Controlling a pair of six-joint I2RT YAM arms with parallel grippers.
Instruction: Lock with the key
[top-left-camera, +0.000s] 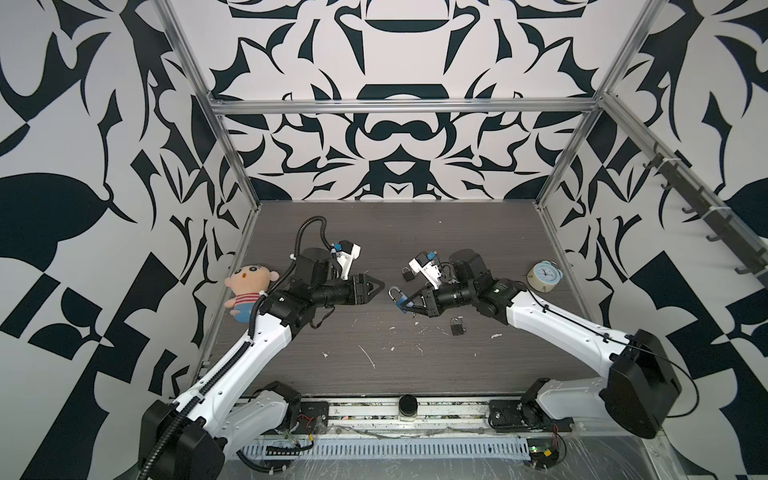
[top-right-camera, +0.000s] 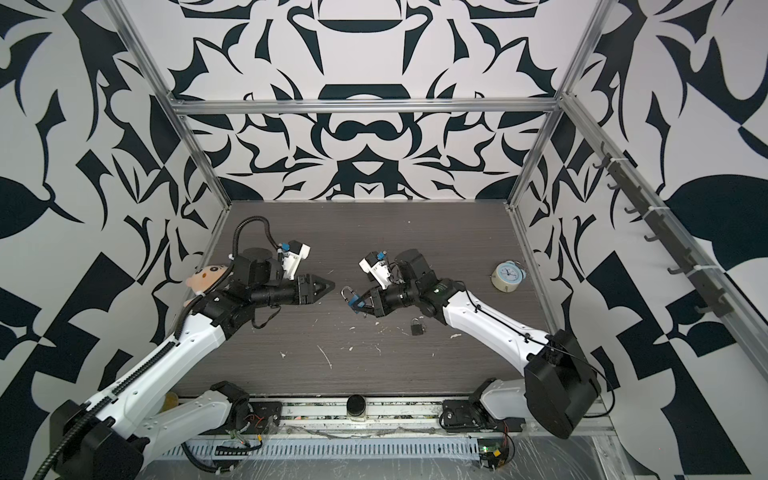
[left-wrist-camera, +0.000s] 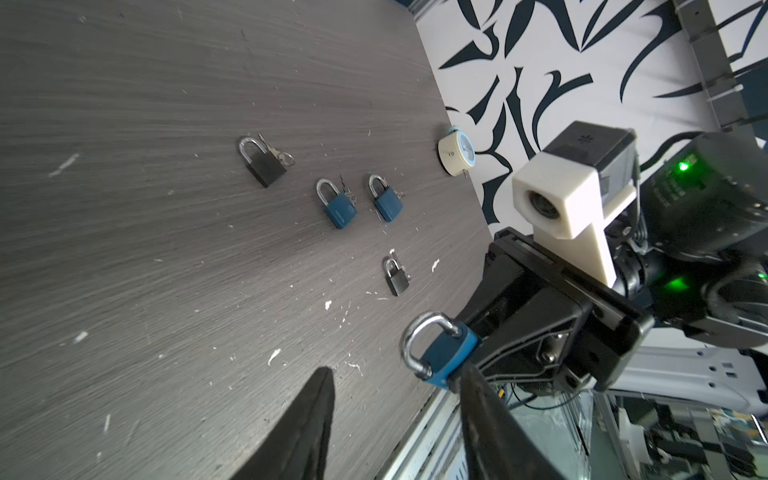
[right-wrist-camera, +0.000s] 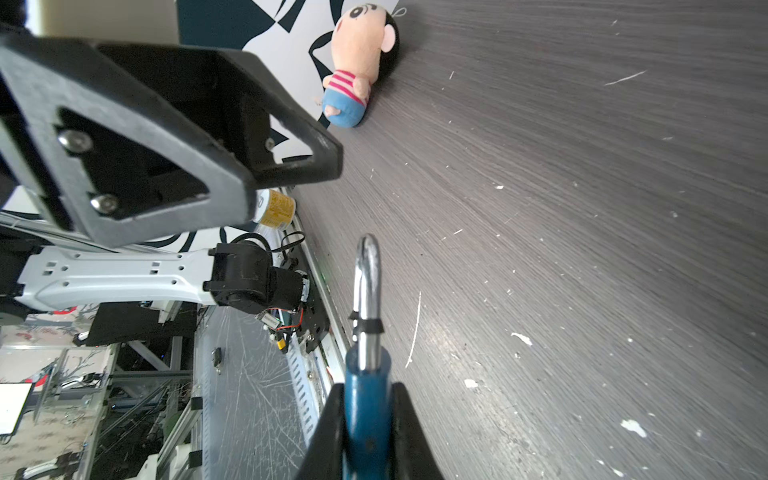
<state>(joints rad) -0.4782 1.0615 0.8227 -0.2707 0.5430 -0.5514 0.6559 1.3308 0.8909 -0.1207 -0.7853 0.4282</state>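
Right fingers (right-wrist-camera: 411, 436) are clamped on the flat sides of the blue padlock (right-wrist-camera: 365, 407). In the top left view the padlock (top-left-camera: 400, 300) sits just right of centre. It looks raised off the tabletop (top-left-camera: 374, 374), with the shackle aimed at the other arm. Left fingers (left-wrist-camera: 307, 419) are roughly half open with nothing in them, tips near the shackle but not touching.

Risks as I read it:
- No key in sight on this lock or in either set of fingers. The keyhole end is buried in the right grip, so I can't tell if one is seated there. If not, left has nothing to turn.
- Can't tell if the shackle is latched. If left pushes it home, the load runs along the grip, and the body could slide back through the right fingers or pivot out.
- Tips are close. A straight-in approach could knock the shackle sideways or clash the fingers.
- Decoys in the left wrist view: black padlock (left-wrist-camera: 264, 166) with a key ring (left-wrist-camera: 286, 158) left of centre, two spare blue padlocks (left-wrist-camera: 338, 205) mid-frame, small grey padlock (left-wrist-camera: 397, 276) below them. A key pulled from those likely won't fit.
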